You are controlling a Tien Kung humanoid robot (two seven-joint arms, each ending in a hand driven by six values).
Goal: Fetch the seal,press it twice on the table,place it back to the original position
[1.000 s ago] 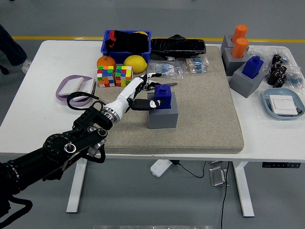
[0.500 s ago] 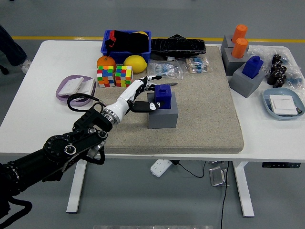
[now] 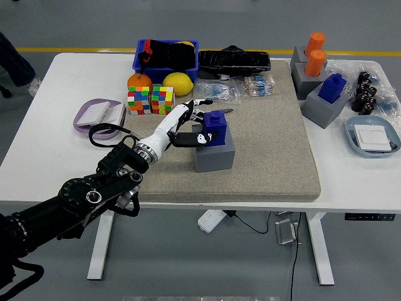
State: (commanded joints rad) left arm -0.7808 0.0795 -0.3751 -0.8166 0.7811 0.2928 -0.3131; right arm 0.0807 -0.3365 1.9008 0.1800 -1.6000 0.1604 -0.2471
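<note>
Head view. Compared with the frame 0.5 s earlier, the blue seal [image 3: 216, 128] sits slightly higher and tilted in its grey holder block [image 3: 215, 150], and the left hand [image 3: 187, 123] has shifted only a little; everything else on the table is unchanged. The left hand's white fingers [image 3: 195, 105] are wrapped around the seal's left side, with the thumb against its front face, grasping it. The seal is near the middle of the tan mat [image 3: 269, 144], which covers the white table [image 3: 44, 144].

Just behind the hand lie 2 colour cubes [image 3: 151, 100], an orange [image 3: 139, 80] and a lemon [image 3: 178, 83]. To its left, a lilac tray [image 3: 84, 119] holds a white card. A blue bin [image 3: 141, 63] at the far edge holds dark items. At right, 3 grey blocks hold 2 orange seals [image 3: 315, 52] and a second blue seal [image 3: 333, 87]; a pale blue dish [image 3: 357, 135] holds a white pad.
</note>
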